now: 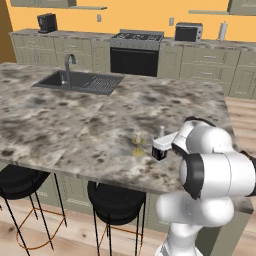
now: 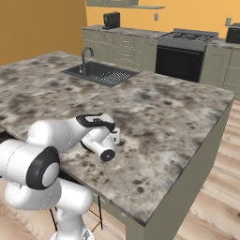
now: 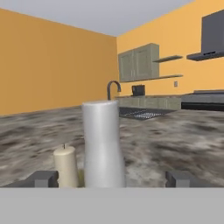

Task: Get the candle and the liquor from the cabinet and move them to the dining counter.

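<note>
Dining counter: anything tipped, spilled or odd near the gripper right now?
Nothing stands out. The candle and the liquor both stand upright, side by side on the dining counter, with the gripper open around the bottle.

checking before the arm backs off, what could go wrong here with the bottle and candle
1. The liquor stands between the open fingers, so a sideways pull-back could tip it.
2. The candle stands right beside the bottle; a toppling bottle would likely take it down too.
3. Both stand fairly near the dining counter's stool-side edge, so a knocked bottle might roll off.
</note>
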Controlling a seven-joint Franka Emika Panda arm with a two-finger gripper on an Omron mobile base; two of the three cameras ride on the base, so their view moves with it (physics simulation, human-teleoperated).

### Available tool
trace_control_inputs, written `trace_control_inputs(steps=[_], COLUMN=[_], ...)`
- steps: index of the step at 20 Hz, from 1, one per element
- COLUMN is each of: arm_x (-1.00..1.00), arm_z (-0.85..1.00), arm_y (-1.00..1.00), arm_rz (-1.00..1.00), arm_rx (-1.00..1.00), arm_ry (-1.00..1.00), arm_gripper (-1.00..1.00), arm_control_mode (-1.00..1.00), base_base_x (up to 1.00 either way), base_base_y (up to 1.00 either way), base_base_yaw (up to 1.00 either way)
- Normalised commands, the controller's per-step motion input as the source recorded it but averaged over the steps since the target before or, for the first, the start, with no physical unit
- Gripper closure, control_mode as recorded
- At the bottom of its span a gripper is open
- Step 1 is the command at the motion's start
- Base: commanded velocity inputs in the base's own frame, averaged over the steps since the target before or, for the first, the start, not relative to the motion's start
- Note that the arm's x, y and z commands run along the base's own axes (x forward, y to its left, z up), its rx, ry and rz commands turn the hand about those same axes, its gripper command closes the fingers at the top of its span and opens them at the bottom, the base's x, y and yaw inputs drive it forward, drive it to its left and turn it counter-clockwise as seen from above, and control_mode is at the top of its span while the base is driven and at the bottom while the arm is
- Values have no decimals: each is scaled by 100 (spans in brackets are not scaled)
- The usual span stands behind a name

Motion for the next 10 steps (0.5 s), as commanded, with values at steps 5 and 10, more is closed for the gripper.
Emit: trace_control_inputs(steps=[5, 10], arm_x=[-26, -22], arm_z=[4, 23], arm_y=[-2, 0], arm_rz=[-3, -15], arm_rx=[0, 0], arm_ry=[2, 17], arm_gripper=[-100, -100], arm_control_mode=[-100, -100], base_base_x=[0, 0], base_base_y=[0, 0], base_base_yaw=[0, 0])
